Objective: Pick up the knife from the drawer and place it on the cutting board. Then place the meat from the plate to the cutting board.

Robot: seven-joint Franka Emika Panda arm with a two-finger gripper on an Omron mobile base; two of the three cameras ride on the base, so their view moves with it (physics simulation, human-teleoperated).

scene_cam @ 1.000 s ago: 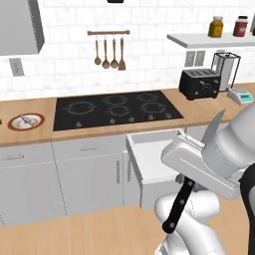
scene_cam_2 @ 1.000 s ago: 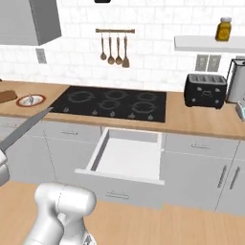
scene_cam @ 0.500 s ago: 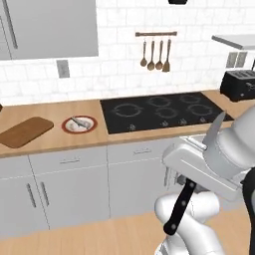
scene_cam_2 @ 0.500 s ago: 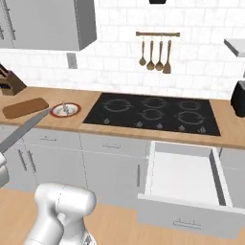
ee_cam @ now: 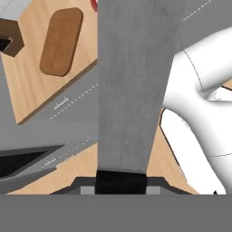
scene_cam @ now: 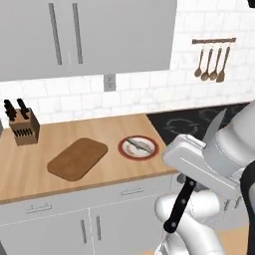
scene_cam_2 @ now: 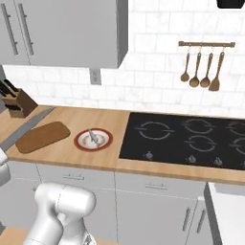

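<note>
1. Low at about five o'clock in the left base view, the kitchen knife with a long black handle and pointed silver blade hangs slantwise off the white arm, handle down, blade tip up toward one o'clock.
2. Fully closed on that knife, the two-finger gripper has its jaws clamped at the junction of blade and handle; in the hand view the broad grey blade runs from six o'clock up to twelve.
3. By my judgement the knife is already lifted out of the drawer, and the step in hand is carrying it to the flat brown wooden cutting board with rounded corners, which lies bare on the counter at about nine o'clock in the left base view.
4. Next, the arm needs to swing left over the counter, lower the blade flat onto the board, then let go.
5. Just beside the board at its three o'clock sits the round plate with a red-orange rim, with the pale meat on it, waiting for the second step.
6. Off at the board's ten o'clock stands a wooden knife block with black handles, well apart.
7. Nothing lies between knife and board, though the long blade could brush the plate on the way over.
</note>
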